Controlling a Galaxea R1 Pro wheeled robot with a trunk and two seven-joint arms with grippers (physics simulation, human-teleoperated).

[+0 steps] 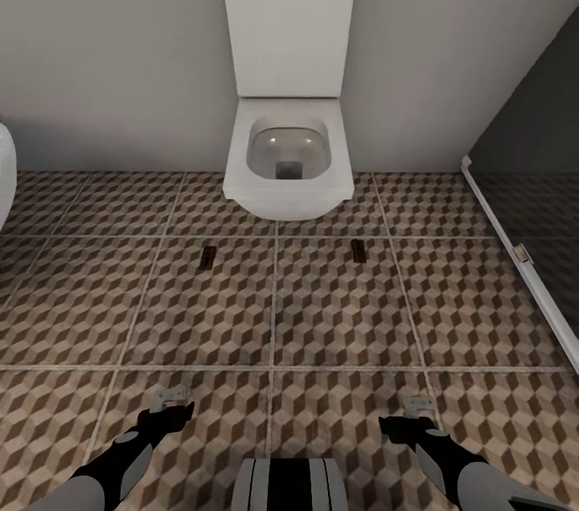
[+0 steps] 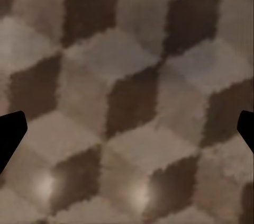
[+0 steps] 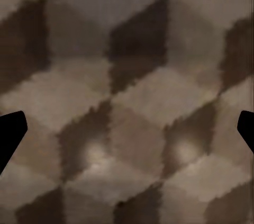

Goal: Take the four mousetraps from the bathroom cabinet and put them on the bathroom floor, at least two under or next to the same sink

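Head view: two mousetraps [image 1: 207, 255] [image 1: 359, 250] lie on bathroom floor [image 1: 338, 310] before toilet [image 1: 288, 165].

White toilet [image 1: 288, 157] against grey wall [image 1: 112, 44].

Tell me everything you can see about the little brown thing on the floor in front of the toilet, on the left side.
It is a mousetrap, a tiny flat brown rectangle that looks wooden, with dark parts on top too small to make out. It lies flat on the bathroom floor, its long side pointing toward the toilet, near the top edge of a cube-patterned tile. Nothing touches it except the floor. A second mousetrap lies apart from it to the right.
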